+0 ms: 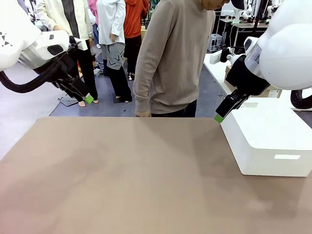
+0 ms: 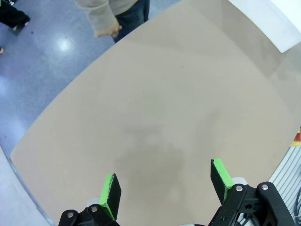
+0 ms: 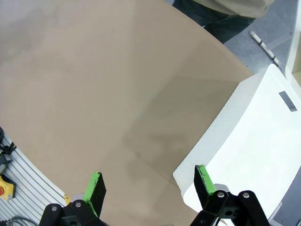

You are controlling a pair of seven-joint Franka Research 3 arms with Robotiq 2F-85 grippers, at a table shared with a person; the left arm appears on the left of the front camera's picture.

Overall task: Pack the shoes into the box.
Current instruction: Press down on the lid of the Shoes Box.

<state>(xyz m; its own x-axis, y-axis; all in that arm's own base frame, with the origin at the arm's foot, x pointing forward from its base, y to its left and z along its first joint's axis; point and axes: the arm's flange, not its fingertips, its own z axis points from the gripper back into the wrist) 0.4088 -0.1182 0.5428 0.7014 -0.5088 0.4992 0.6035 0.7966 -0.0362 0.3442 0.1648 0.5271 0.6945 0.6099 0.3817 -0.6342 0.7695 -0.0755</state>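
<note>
Bare brown worktop point(image 1: 122, 175) lies under both arms, with no shoes on it, so no direction to reach can be judged. Left gripper point(image 2: 164, 188) and right gripper point(image 3: 148, 186) hover released, the right beside a white box point(image 1: 273, 141).

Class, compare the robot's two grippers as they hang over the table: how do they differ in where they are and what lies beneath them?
The left gripper hangs by the table's far left edge, the right gripper by the white box. Below the left gripper lies bare table; below the right gripper, the box's corner. Both are open, empty, green-padded.
</note>
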